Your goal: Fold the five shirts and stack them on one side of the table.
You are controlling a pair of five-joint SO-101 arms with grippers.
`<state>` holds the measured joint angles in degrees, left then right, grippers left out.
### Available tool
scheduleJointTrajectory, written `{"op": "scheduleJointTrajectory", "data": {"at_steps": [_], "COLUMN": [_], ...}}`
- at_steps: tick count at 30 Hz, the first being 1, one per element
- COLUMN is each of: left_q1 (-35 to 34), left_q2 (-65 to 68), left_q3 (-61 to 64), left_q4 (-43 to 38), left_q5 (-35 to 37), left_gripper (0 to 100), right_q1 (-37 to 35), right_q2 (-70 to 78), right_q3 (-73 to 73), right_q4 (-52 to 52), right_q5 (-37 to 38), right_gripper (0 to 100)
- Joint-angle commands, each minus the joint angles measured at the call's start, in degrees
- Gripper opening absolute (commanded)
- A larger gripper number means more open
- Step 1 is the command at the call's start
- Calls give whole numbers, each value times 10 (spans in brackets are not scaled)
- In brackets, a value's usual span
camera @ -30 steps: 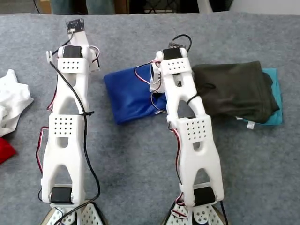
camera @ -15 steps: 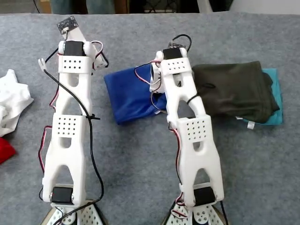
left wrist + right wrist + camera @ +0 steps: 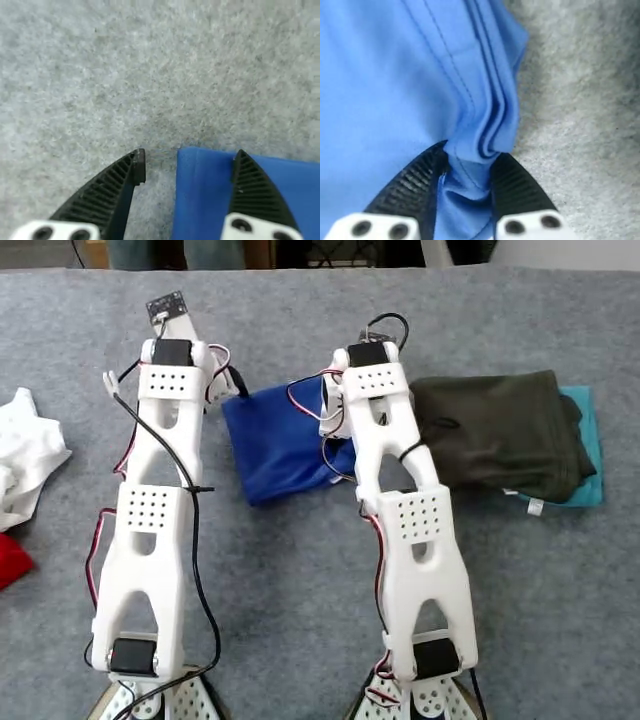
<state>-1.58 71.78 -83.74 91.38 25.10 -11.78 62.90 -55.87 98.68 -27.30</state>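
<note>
The blue shirt [image 3: 272, 445] lies folded on the grey table cover [image 3: 290, 570], towards the far middle of the table, between the wrists of the two arms. The right gripper [image 3: 470, 152] is clenched on this shirt: its two black ribbed fingers [image 3: 415, 182] pinch a bunched fold at the shirt's edge, where several layers and a line of stitching show, with bare grey cover just beside that edge. In the high view the right arm [image 3: 400, 500] reaches over the shirt's side nearest the stack. The left gripper [image 3: 190, 155] is released, its jaws spread wide over the shirt's opposite corner; one finger is over the blue cloth and the other over the grey cover just beside it. Whether the fingers touch the cloth cannot be told. The left arm [image 3: 155, 520] stretches straight out to that corner. Beyond the right arm lies a folded dark olive shirt [image 3: 500, 435] on top of a teal shirt [image 3: 588, 435], whose edge sticks out on the side away from the arm. A small white label [image 3: 535, 506] shows at the near edge of this stack; its print is too small to read. At the opposite edge of the table a crumpled white shirt [image 3: 25, 465] lies unfolded, with a bit of a red shirt [image 3: 10, 562] just nearer than it.
</note>
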Motion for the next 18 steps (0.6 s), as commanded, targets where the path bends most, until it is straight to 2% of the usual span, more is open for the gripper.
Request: {"op": "scheduleJointTrajectory", "data": {"at_steps": [1, 4, 10, 13, 18], "left_q1": [3, 7, 3, 6, 16], "left_q2": [-11, -18, -32, -31, -31], "left_q3": [-2, -13, -110, -107, -98], "left_q4": [5, 24, 88, 91, 87], "left_q5": [-4, 0, 28, 24, -23], "left_gripper": [290, 289, 289, 289, 286], "right_q1": [-2, -2, -2, -2, -1], "right_q2": [29, 29, 29, 29, 29], "right_q3": [7, 7, 7, 7, 7], "right_q4": [1, -1, -2, -2, -2], "right_q5": [4, 4, 4, 4, 4], "right_gripper": [15, 15, 15, 15, 15]}}
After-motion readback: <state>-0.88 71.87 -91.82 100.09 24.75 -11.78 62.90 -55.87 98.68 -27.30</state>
